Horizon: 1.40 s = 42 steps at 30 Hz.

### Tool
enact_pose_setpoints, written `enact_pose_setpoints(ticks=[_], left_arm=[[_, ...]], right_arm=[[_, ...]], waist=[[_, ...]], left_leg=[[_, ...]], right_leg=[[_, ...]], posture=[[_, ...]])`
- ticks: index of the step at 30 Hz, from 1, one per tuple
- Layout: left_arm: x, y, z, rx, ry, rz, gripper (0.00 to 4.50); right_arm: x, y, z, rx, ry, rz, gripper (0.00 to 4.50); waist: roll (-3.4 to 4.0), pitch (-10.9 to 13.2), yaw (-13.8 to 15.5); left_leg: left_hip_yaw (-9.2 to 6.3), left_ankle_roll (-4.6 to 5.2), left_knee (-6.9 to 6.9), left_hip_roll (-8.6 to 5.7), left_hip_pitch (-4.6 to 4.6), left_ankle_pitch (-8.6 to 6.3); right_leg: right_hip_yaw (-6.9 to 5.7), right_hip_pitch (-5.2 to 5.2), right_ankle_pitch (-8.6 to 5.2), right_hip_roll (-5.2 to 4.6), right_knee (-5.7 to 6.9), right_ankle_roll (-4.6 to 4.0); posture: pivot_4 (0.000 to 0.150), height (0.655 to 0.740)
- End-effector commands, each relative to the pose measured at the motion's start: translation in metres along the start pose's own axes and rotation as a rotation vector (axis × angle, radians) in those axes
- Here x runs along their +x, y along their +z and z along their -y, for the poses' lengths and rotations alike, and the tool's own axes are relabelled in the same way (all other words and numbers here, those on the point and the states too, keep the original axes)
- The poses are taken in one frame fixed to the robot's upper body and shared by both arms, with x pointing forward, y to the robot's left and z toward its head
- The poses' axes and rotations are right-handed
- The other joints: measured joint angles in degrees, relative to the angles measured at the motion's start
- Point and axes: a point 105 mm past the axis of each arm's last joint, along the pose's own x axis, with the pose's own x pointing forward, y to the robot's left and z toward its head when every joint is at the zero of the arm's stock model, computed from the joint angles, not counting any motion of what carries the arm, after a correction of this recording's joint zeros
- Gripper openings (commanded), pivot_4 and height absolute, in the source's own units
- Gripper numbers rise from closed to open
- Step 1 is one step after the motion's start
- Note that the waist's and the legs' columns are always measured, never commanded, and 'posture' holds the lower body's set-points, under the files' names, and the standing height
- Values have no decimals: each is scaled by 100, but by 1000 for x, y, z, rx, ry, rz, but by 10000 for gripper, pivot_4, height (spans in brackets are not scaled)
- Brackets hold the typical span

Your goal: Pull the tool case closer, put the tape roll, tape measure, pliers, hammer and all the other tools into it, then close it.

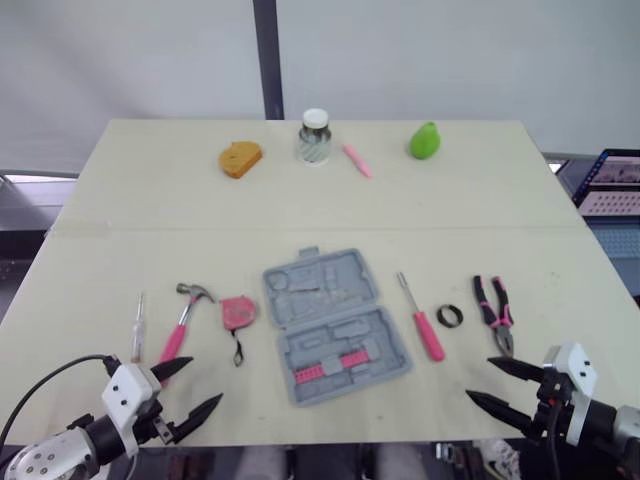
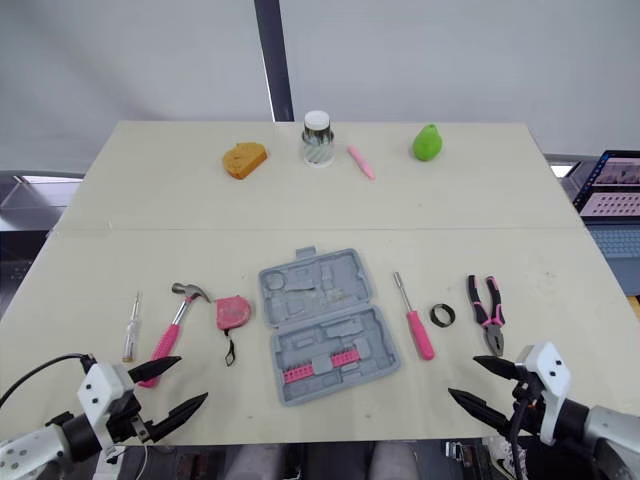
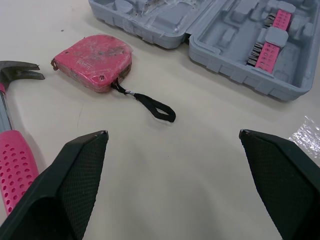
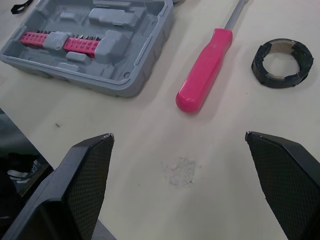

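Note:
An open grey tool case (image 1: 330, 320) lies in the middle of the table, with a pink bit strip (image 4: 75, 42) in its near half. Left of it lie a pink tape measure (image 1: 238, 312), a pink-handled hammer (image 1: 181, 323) and a small clear screwdriver (image 1: 138, 328). To the right of the case are a pink-handled screwdriver (image 1: 422, 322), a black tape roll (image 1: 450, 316) and pink pliers (image 1: 496, 312). My left gripper (image 1: 186, 388) hangs open at the near left edge, short of the hammer. Near the right front edge my right gripper (image 1: 502, 385) is open, below the pliers.
At the table's far side sit a slice of bread (image 1: 240, 159), a glass jar with a white lid (image 1: 314, 137), a pink marker (image 1: 357, 160) and a green pear (image 1: 425, 141). A laptop (image 1: 608, 185) stands off the right edge.

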Motion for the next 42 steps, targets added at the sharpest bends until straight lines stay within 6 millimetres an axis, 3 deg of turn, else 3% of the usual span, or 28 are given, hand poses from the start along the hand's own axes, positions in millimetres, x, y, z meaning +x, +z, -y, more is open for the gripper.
enact_pose_setpoints(ticks=[1, 24, 30, 35, 37, 39, 42], left_arm=[[2, 8, 1, 15, -5, 23, 45000], [7, 20, -1, 10, -9, 50, 45000], [15, 33, -5, -70, -86, -18, 45000], [28, 59, -16, -130, -132, -5, 45000], [31, 62, -19, -138, -129, -5, 39854], [34, 64, -21, -138, -127, -11, 31232], [41, 67, -22, -126, -134, -24, 15613]], right_arm=[[0, 7, -3, -13, 8, 22, 44516], [2, 10, -3, -7, 1, 40, 44516], [0, 29, 4, -40, -22, 71, 44516], [10, 52, 21, -10, -62, 33, 44516], [15, 65, 22, 8, -46, 46, 45000], [21, 82, 20, 13, -10, 79, 45000], [31, 100, 19, -1, 14, 99, 35932]], waist=[[0, 0, 0], [0, 0, 4], [5, 1, 2], [14, 4, -7], [14, 5, -7], [16, 6, -22], [16, 6, -20]], left_leg=[[0, 0, 0, 0, 0, 0], [0, -1, 0, -2, 0, -1], [-2, -1, 0, -2, 0, -1], [-2, -1, 0, -5, 1, 1], [-5, -2, 0, -5, 1, 2], [-5, -5, -4, -3, 0, 4], [-2, -6, -4, -2, -2, 4]], right_leg=[[0, 0, 0, 0, 0, 0], [-3, 0, 0, -6, 0, 0], [-4, 2, 0, -7, 1, 0], [-3, 2, 0, -8, 5, 1], [-5, 1, 0, -7, 6, 1], [-9, 0, 0, 33, 6, -1], [-15, -1, 0, 40, 6, 0]], posture=[[1500, 6950], [1500, 6950], [1500, 6950], [1500, 6950], [1500, 6950], [1500, 6950], [1500, 6950]])
